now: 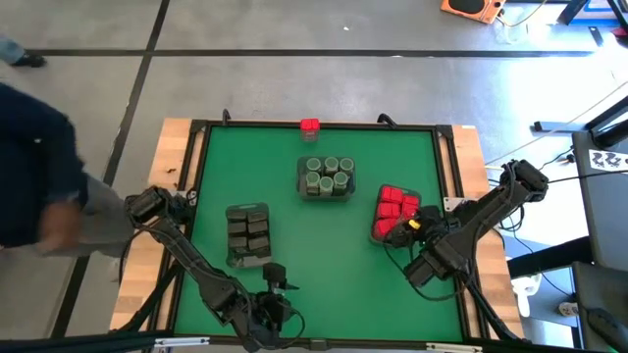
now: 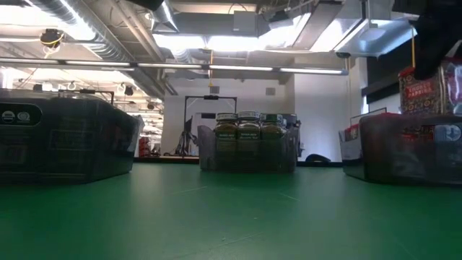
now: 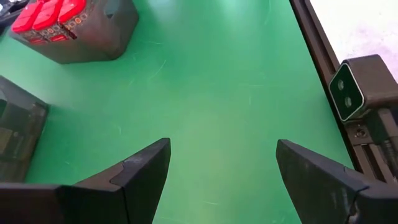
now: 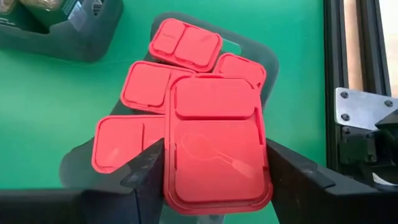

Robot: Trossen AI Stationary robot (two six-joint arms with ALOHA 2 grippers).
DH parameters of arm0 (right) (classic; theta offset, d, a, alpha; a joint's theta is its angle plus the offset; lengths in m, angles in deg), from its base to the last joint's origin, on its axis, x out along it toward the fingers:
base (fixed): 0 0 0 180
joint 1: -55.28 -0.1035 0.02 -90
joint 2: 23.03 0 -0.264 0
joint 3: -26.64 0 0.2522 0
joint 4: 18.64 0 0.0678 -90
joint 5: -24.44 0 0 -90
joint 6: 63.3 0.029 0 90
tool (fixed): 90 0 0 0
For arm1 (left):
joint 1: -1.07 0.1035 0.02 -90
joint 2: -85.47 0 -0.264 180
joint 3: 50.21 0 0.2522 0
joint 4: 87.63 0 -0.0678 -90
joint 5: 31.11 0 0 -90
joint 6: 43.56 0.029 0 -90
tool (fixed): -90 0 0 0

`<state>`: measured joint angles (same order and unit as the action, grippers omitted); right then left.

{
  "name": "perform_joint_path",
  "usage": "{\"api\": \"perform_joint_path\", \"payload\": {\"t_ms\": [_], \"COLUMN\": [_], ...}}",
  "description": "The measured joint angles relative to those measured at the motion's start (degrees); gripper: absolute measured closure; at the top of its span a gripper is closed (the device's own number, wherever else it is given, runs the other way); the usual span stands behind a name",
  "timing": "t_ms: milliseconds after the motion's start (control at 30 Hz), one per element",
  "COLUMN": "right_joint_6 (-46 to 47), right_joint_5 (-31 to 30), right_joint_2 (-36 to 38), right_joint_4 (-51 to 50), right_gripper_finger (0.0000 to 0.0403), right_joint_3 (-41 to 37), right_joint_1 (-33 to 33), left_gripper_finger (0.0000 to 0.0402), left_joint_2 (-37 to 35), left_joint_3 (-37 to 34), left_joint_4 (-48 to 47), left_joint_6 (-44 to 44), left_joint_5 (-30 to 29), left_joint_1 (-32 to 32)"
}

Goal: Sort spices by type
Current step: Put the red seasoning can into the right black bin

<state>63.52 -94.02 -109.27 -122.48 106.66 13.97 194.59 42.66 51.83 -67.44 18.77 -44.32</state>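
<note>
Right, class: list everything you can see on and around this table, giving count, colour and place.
table: one, green top, centre
trays: three, dark grey, left, middle, right
jars: about six, grey-green, middle tray
tins: several, dark grey, left tray
red boxes: four, red, right tray
held red box: one, red, above right tray
lone red box: one, red, far edge
person: one, dark blue sleeve, left of table
left gripper: one, dark, open over bare mat near front edge
right gripper: one, dark, shut on held red box
</note>
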Motion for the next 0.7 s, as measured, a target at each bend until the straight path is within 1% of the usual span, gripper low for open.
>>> {"api": "perform_joint_path", "payload": {"t_ms": [100, 200, 333, 500, 600, 700], "right_joint_6": [-1.8, -4.61, -8.06, -7.53, -7.7, -8.83], "right_joint_5": [-0.47, -0.22, 2.29, 6.43, 6.46, 4.77], "right_joint_2": [-0.11, -0.15, -0.15, -0.15, -0.15, -0.15], "right_joint_4": [0.24, 0.2, 0.15, -0.07, 0.13, 0.36], "right_gripper_finger": [0.0179, 0.0176, 0.0178, 0.0178, 0.0176, 0.0178], "right_joint_3": [1.41, 2.81, 3.55, 4.02, 5.33, 6.51], "right_joint_1": [1.48, 2.78, 3.64, 3.56, 3.63, 4.61], "left_gripper_finger": [0.0112, 0.0112, 0.0112, 0.0112, 0.0112, 0.0112], "left_joint_2": [0.0, 0.0, 0.0, 0.0, 0.0, 0.0], "left_joint_3": [0.0, 0.0, 0.0, 0.0, 0.0, 0.0], "left_joint_4": [-0.04, -0.49, -2.54, -4.18, -4.16, -4.14], "left_joint_6": [0.7, 1.77, 1.78, 1.88, 2.74, 2.89], "left_joint_5": [0.12, 1.82, 3.48, 3.61, 3.61, 3.61], "left_joint_1": [0.0, -0.08, -0.66, -1.89, -2.35, -2.36]}}
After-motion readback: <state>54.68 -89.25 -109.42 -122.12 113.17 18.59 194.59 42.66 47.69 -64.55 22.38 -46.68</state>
